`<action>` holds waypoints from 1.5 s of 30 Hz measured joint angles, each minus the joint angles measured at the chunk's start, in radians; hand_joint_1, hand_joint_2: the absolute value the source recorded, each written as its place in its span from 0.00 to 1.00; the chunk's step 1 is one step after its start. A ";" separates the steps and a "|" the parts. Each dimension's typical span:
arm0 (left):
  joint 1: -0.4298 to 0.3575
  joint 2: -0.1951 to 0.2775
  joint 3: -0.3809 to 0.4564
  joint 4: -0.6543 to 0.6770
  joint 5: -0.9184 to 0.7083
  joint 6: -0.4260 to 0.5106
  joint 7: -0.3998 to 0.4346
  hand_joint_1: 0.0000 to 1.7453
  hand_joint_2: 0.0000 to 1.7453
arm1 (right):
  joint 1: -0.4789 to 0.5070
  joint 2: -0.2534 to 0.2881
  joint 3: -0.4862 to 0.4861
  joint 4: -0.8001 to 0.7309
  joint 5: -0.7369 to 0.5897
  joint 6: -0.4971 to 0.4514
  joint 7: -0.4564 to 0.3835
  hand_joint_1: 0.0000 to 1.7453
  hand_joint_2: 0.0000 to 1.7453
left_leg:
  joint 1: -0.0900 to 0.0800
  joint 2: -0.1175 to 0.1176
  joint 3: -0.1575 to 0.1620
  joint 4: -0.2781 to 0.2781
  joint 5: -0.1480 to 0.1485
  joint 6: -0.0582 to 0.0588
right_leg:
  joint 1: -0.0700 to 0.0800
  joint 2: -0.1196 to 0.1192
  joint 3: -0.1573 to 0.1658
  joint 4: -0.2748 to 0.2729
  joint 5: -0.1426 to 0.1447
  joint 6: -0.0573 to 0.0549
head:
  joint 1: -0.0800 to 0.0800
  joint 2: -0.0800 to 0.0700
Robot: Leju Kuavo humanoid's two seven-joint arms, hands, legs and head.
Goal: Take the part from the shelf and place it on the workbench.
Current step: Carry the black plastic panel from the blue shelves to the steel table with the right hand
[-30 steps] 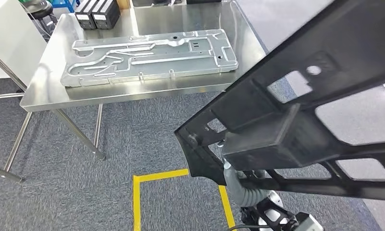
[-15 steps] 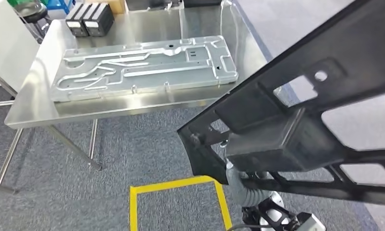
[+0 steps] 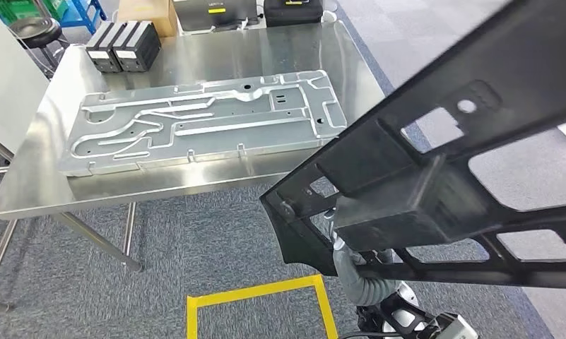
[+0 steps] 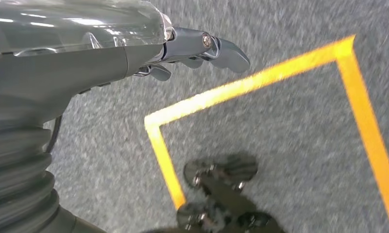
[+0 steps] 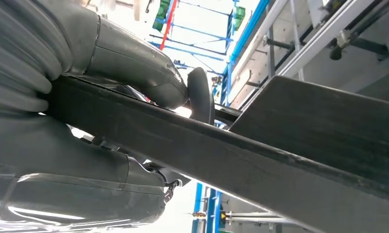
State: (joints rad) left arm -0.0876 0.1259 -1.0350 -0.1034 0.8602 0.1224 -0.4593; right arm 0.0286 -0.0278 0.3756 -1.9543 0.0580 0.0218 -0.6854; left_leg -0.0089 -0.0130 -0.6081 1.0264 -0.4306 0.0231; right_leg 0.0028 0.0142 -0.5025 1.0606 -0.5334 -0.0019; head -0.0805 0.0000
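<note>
Workbench (image 3: 46,185) of bare steel ahead in the head view, bearing a long silver plate (image 3: 202,120) that lies flat along it. Two dark boxes (image 3: 121,44) sit side by side at its far left corner, touching. Beyond the far edge: a cardboard box (image 3: 144,12), a grey case (image 3: 213,12) and a black case (image 3: 290,10); whether they rest on the bench or behind it, cannot tell.

Part (image 3: 435,162), a black openwork frame, is off the bench, held in the air at the right and tilted, its low end toward the bench's near right corner.

Right hand (image 5: 109,102) grips the part: in the right wrist view the thumb presses on one side of a black bar of the frame, the fingers (image 5: 80,170) wrap the other side.

Left hand (image 4: 192,51) hangs over grey carpet (image 4: 289,160) marked with yellow tape (image 4: 250,83). It holds nothing; fingers loosely extended and apart.
</note>
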 joint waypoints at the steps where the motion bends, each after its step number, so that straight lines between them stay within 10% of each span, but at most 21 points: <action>1: -0.002 0.000 -0.001 0.000 0.000 0.001 0.000 0.00 1.00 | -0.002 0.000 0.000 0.000 0.001 0.000 0.000 1.00 1.00 | 0.002 0.000 0.012 -0.006 -0.001 0.004 | -0.001 -0.001 -0.011 0.025 -0.008 0.005 | 0.000 0.000; 5: -0.002 -0.001 -0.001 0.000 0.000 0.001 -0.002 0.00 1.00 | 0.001 0.000 -0.002 0.003 0.029 0.001 0.009 1.00 1.00 | 0.006 -0.009 0.039 -0.011 -0.019 0.008 | -0.014 -0.004 -0.146 0.215 -0.085 0.026 | 0.000 0.000; 7: 0.000 -0.002 -0.001 0.000 0.000 0.000 -0.003 0.00 1.00 | 0.005 -0.001 -0.002 0.008 0.042 0.000 0.015 1.00 1.00 | 0.009 -0.022 0.056 -0.010 -0.034 0.004 | -0.020 -0.006 -0.177 0.209 -0.072 0.034 | 0.000 0.000; 10: 0.000 -0.004 -0.001 0.000 0.000 0.000 -0.004 0.00 1.00 | 0.008 -0.001 -0.002 0.013 0.048 -0.001 0.018 1.00 1.00 | 0.015 -0.049 0.085 -0.010 -0.058 -0.009 | -0.026 0.015 -0.139 0.039 0.058 0.037 | 0.000 0.000; 12: -0.002 -0.005 -0.001 0.000 0.000 0.000 -0.004 0.00 1.00 | 0.010 -0.001 -0.003 0.014 0.050 -0.001 0.018 1.00 1.00 | 0.016 -0.065 0.093 -0.010 -0.067 -0.022 | -0.023 0.028 -0.123 -0.017 0.088 0.026 | 0.000 0.000; 16: 0.000 -0.005 -0.001 0.000 0.000 -0.001 -0.005 0.00 1.00 | 0.009 -0.002 -0.004 0.015 0.050 -0.001 0.017 1.00 1.00 | 0.017 -0.049 0.088 0.028 -0.079 -0.045 | -0.020 0.002 -0.091 -0.032 0.079 -0.013 | 0.000 0.000; 21: -0.002 -0.005 -0.001 0.000 0.000 0.000 -0.005 0.00 1.00 | 0.010 -0.002 -0.006 0.015 0.050 -0.001 0.017 1.00 1.00 | 0.020 0.000 -0.065 0.266 -0.168 -0.056 | -0.009 -0.042 -0.053 -0.035 0.046 -0.030 | 0.000 0.000; 25: 0.005 -0.004 -0.001 0.000 0.000 -0.003 -0.006 0.00 1.00 | 0.010 -0.002 -0.007 0.016 0.037 0.002 0.007 1.00 1.00 | 0.014 0.014 -0.022 0.085 -0.030 -0.040 | -0.004 -0.061 -0.013 -0.036 0.016 -0.023 | 0.000 0.000; 31: 0.008 0.001 -0.001 0.000 0.000 -0.006 -0.007 0.00 1.00 | 0.010 -0.002 -0.010 0.012 0.035 0.004 0.001 1.00 1.00 | 0.004 0.019 0.039 -0.019 -0.023 -0.001 | -0.008 -0.058 0.007 -0.009 0.001 0.009 | 0.000 0.000; 36: -0.001 0.001 0.001 0.000 0.000 -0.010 -0.009 0.00 1.00 | 0.018 -0.003 -0.014 0.010 0.040 0.010 0.000 1.00 1.00 | 0.010 0.006 0.074 -0.024 -0.040 0.008 | -0.017 -0.019 -0.151 0.216 -0.090 0.029 | 0.000 0.000; 41: 0.002 -0.002 0.005 0.000 0.000 -0.012 -0.009 0.00 1.00 | 0.019 -0.004 -0.016 0.012 0.043 0.017 0.000 1.00 1.00 | 0.015 -0.009 0.120 -0.022 -0.082 -0.012 | -0.022 -0.018 -0.135 0.020 0.078 0.028 | 0.000 0.000; 45: 0.001 -0.002 0.015 0.000 0.000 -0.010 -0.009 0.00 1.00 | 0.018 -0.004 -0.016 0.013 0.046 0.017 0.000 1.00 1.00 | 0.014 -0.011 0.132 -0.019 -0.096 -0.037 | -0.016 -0.016 -0.119 -0.024 0.094 -0.005 | 0.000 0.000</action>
State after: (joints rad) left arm -0.0867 0.1241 -1.0201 -0.1034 0.8599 0.1121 -0.4685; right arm 0.0468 -0.0322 0.3593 -1.9410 0.1039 0.0389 -0.6858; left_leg 0.0052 -0.0239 -0.4758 1.0078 -0.5264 -0.0138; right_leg -0.0133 -0.0019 -0.6218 1.0365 -0.4397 -0.0065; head -0.0803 0.0000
